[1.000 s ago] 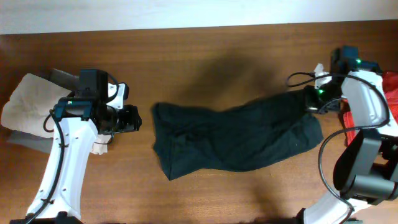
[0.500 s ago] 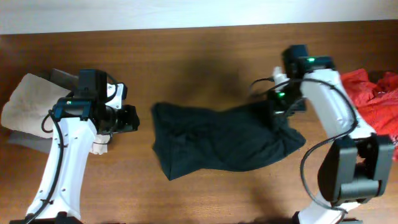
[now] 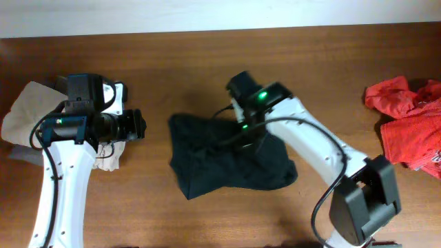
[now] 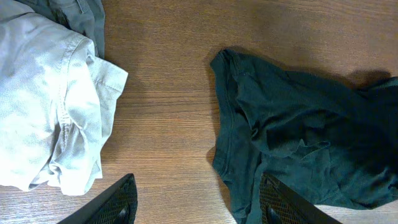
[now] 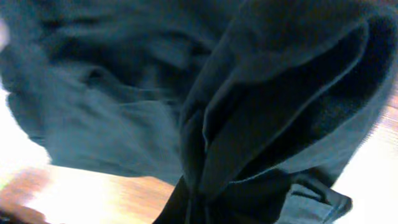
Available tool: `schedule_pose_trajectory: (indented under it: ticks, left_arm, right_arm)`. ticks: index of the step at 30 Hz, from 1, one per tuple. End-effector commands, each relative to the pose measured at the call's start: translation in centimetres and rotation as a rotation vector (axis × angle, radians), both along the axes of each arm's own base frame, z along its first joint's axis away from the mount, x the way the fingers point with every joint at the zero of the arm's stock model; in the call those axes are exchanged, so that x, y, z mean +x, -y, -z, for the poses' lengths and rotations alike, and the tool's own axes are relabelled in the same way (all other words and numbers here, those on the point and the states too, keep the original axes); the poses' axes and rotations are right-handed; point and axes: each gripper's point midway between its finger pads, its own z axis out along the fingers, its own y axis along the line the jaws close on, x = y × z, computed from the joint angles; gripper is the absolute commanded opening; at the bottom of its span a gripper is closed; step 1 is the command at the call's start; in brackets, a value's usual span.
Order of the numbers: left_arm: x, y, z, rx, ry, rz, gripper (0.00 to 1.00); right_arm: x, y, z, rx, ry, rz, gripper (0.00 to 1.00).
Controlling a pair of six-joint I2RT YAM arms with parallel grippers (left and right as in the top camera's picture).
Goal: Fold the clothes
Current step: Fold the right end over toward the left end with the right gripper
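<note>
A dark green garment (image 3: 227, 158) lies on the wooden table at the centre, half doubled over on itself. My right gripper (image 3: 249, 131) is shut on its right end and holds that end over the garment's middle. The right wrist view is filled with the bunched dark cloth (image 5: 273, 112); the fingers are hidden in it. My left gripper (image 3: 138, 126) is open and empty, left of the garment. In the left wrist view its fingers (image 4: 196, 202) straddle bare wood and the garment's left edge (image 4: 249, 124).
Folded beige clothes (image 3: 31, 114) lie at the left edge, also in the left wrist view (image 4: 50, 99). A red garment (image 3: 406, 117) lies crumpled at the right edge. The table's far edge (image 3: 207, 31) runs along the top.
My right gripper has swept left from the table's right side to the garment's middle, dragging the garment's right end over the rest. The red garment is now uncovered. My left arm shifted slightly.
</note>
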Motion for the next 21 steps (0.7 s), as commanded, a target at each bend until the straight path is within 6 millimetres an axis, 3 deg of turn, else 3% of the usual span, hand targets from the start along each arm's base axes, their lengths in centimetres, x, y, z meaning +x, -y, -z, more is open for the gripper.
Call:
schedule_pose_trajectory:
  ticks: [1, 7, 15, 19, 21]
  left_arm:
    - [0.3, -0.2, -1.1, 0.009, 0.035, -0.002, 0.63]
    - [0.3, -0.2, -1.1, 0.010, 0.036, -0.002, 0.63]
    - [0.3, -0.2, -1.1, 0.009, 0.036, -0.002, 0.63]
    - [0.3, -0.2, -1.1, 0.009, 0.036, -0.002, 0.63]
    - [0.3, -0.2, -1.1, 0.009, 0.036, -0.002, 0.63]
  right_arm:
    - [-0.5, -3.4, -2.3, 0.064, 0.064, 0.010, 0.04]
    - [-1.1, -8.8, -4.6, 0.182, 0.138, -0.052, 0.04]
    - [-0.7, -12.2, -4.4, 0.258, 0.170, -0.017, 0.05]
    - [-1.2, -14.2, -4.6, 0.326, 0.157, -0.053, 0.25]
    - [-1.5, -14.9, -4.8, 0.357, 0.151, -0.069, 0.45]
